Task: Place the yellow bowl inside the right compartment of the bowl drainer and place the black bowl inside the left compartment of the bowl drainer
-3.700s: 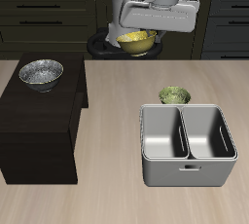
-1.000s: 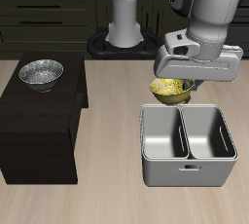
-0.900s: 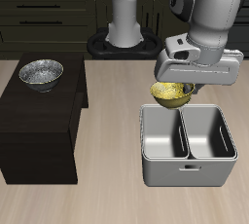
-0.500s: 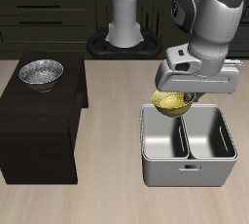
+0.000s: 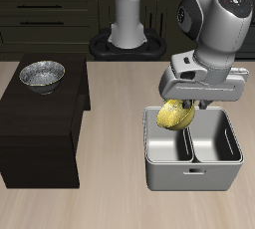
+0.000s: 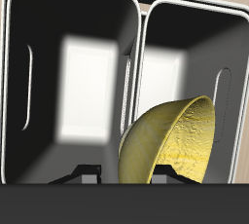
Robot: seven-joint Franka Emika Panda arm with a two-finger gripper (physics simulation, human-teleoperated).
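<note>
Lowering since earlier, gripper [image 5: 182, 109] is clamping tilted yellow bowl [image 5: 175, 115] above bowl drainer [image 5: 191, 172], right of frame centre, aiming for left compartment.

Evenly and softly lit, sharp throughout, free of blur or edge distortion. Bright white glare patches on both well floors of the bowl drainer [image 6: 97, 82], dark reflective walls around them. Faint soft shadow beside the dark cabinet [image 5: 40, 123] near the bowl drainer [image 5: 192, 151].
</note>
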